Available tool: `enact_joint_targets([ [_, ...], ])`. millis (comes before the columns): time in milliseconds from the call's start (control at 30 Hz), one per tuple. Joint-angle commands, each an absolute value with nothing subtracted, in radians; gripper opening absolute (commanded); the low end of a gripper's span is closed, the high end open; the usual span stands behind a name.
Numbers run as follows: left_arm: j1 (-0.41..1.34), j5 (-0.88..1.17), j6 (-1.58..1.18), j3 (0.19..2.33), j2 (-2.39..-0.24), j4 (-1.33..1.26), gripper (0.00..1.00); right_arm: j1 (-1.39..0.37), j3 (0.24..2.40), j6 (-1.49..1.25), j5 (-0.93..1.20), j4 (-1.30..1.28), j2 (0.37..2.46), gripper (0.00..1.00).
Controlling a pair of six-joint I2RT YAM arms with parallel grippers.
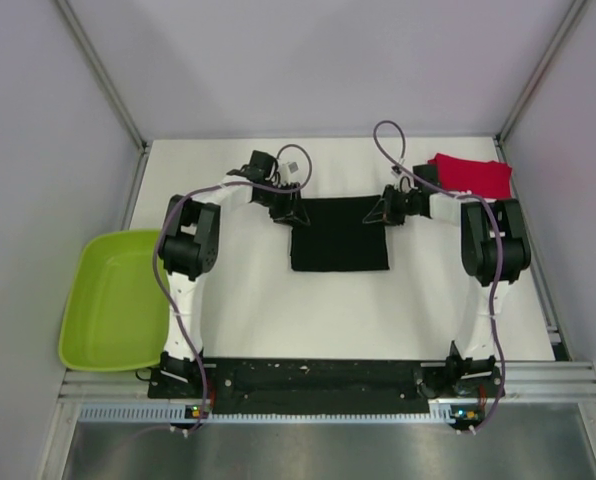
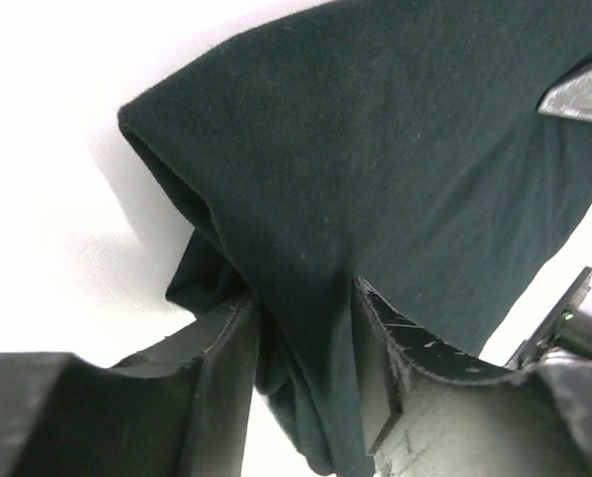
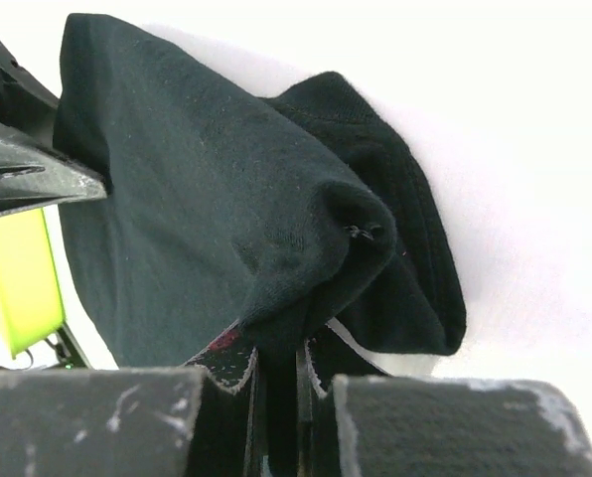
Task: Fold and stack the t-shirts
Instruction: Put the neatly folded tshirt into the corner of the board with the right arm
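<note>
Cotton-soft, limp & prob. light, the black tee [image 1: 339,235] spans btw. left gripper [image 1: 287,212] & right gripper [image 1: 382,210], each at 1 bunched far corner, the left opening & the right pinched tight, likely the best hold as it'd sag elsewhere; red tee [image 1: 471,175] lies just beyond right gripper.

I count two t-shirts on my screens. There is one black t-shirt [image 1: 339,235] and one red t-shirt [image 1: 471,176], the red one folded and lying beyond the black one's far right corner. I see one lime-green tray [image 1: 88,300], well off to the black shirt's left. There are two arms, the left arm [image 1: 190,245] and right arm [image 1: 493,245], flanking that shirt. That gives two grippers, the left gripper [image 1: 286,212] and right gripper [image 1: 386,210], one at each of its far corners. One table [image 1: 278,310] lies beneath it.
</note>
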State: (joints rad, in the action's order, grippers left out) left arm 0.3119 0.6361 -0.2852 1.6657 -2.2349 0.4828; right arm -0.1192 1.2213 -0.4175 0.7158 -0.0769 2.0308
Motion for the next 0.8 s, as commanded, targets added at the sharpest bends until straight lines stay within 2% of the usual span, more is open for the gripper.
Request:
enact_joint_targets([
  [0,0.301,0.605,-0.236,1.686,-2.260,0.517,0.57,-0.095,1.339,-0.258,0.695,-0.253,1.994,0.00],
  [33,0.298,0.588,-0.216,1.693,-2.250,0.541,0.75,-0.094,1.366,-0.212,0.683,-0.305,1.999,0.00],
  [100,0.285,0.546,-0.190,1.689,-2.220,0.560,0.99,-0.094,1.419,-0.125,0.629,-0.417,1.999,0.00],
  [367,0.235,0.362,-0.077,1.694,-2.089,0.584,0.99,-0.043,1.623,0.099,0.355,-0.667,1.985,0.00],
  [567,0.235,0.318,-0.022,1.692,-2.037,0.592,0.99,-0.031,1.819,0.248,0.131,-0.802,2.028,0.00],
  [767,0.235,0.301,-0.008,1.694,-2.023,0.592,0.99,-0.005,2.027,0.296,0.005,-0.860,2.077,0.00],
])
